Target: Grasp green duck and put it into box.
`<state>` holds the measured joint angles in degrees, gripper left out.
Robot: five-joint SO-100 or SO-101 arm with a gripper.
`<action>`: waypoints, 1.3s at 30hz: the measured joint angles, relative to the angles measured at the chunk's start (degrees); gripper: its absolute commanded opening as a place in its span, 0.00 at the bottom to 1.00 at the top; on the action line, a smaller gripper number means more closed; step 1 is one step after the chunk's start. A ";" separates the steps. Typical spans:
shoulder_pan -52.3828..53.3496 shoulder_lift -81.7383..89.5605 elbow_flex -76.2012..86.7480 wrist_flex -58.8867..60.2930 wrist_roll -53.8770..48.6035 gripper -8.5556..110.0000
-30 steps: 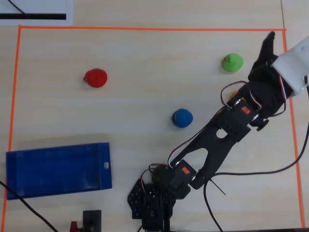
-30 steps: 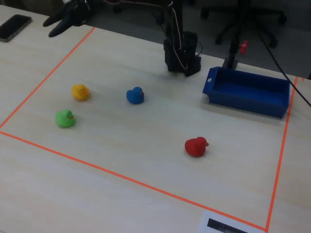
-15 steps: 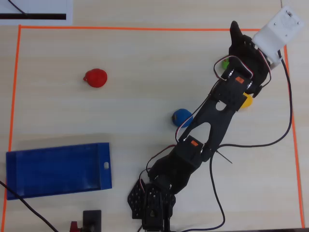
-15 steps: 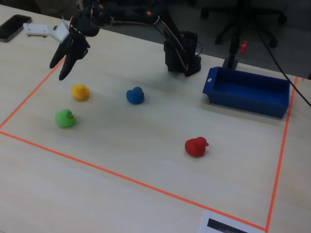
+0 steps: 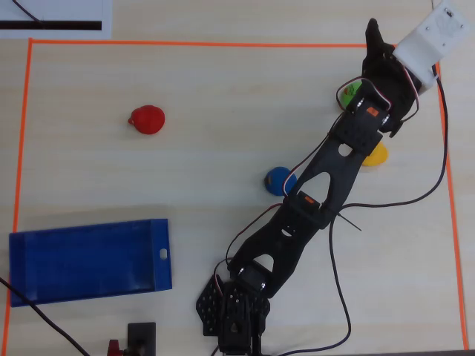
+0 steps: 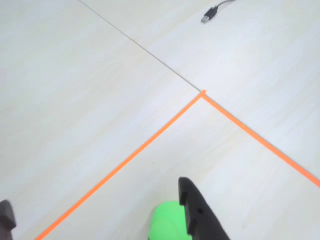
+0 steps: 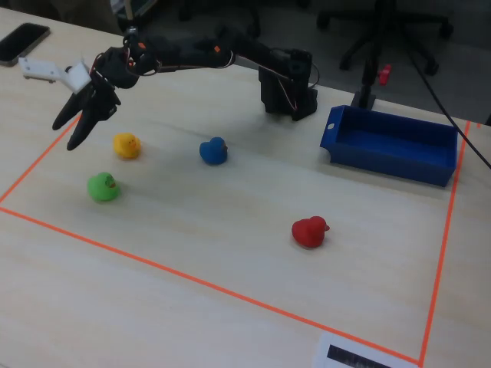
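Four ducks are sitting loose inside the taped area; the gripper (image 7: 73, 130), jaws spread, is hovering at the fixed view's upper left above the green duck (image 7: 102, 187), seemingly lining up a grasp.

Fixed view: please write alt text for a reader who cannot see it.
A black robot arm stretches left across a pale table, its end effector raised above and clear of a green duck. Yellow, blue and red ducks sit inside an orange tape rectangle; a blue box stands at right.
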<state>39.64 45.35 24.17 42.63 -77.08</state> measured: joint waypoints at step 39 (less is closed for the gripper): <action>2.81 -11.87 16.26 -8.00 -0.88 0.42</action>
<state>42.45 33.49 40.43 34.63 -77.96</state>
